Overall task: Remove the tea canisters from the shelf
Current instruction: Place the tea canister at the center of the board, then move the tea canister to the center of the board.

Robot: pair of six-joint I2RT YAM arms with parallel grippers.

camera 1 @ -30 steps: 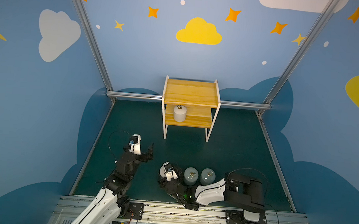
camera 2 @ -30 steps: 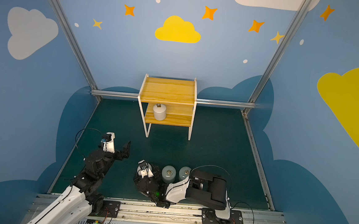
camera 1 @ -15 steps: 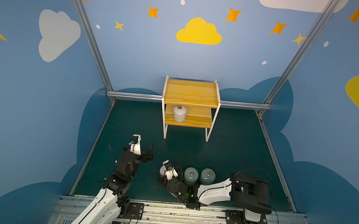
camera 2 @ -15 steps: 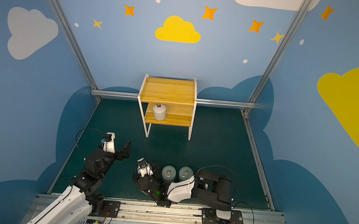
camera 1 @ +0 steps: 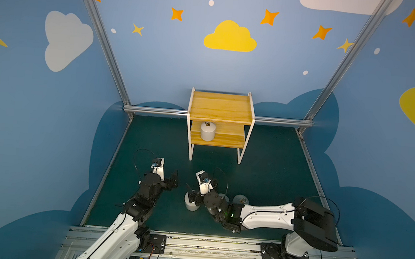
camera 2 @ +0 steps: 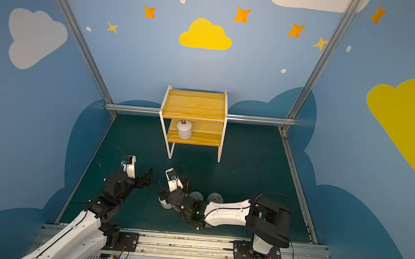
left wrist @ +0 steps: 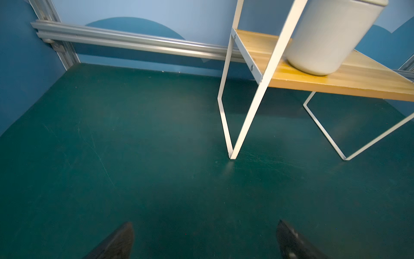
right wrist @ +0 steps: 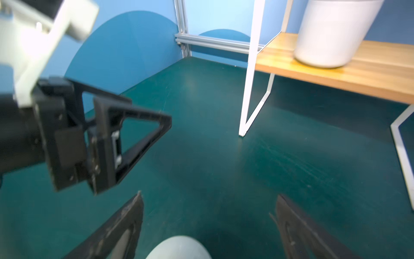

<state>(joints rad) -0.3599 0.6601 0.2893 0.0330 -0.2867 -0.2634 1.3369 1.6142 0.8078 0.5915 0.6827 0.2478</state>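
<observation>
**One canister left on the shelf, both grippers free**

Three of the tea canisters stand on the worktop point(camera 1: 274, 165) well in front of the shelf point(camera 1: 222, 106): a white canister point(camera 1: 191, 206) and two blue-grey canisters point(camera 2: 215, 197), the nearer of the pair partly hidden behind the right arm. The fourth, the last white canister point(camera 1: 207, 132), stands upright on the lower board of the shelf, toward its left end, under the bare top board.

The step in hand looks like the switch from setting one down to fetching the last. The right gripper point(right wrist: 208, 224) hangs with its jaws wide apart just above the white canister in front of the shelf, gripping nothing. The left gripper point(left wrist: 205, 240) is also wide open and empty, low over bare worktop in front of the shelf's left legs and facing them.

The last white canister lies well apart from both grippers, ahead of and above the left one. The next move probably falls to the right arm: rise to the lower board, enter between the two boards without knocking the white frame, and close on the canister's body
</observation>
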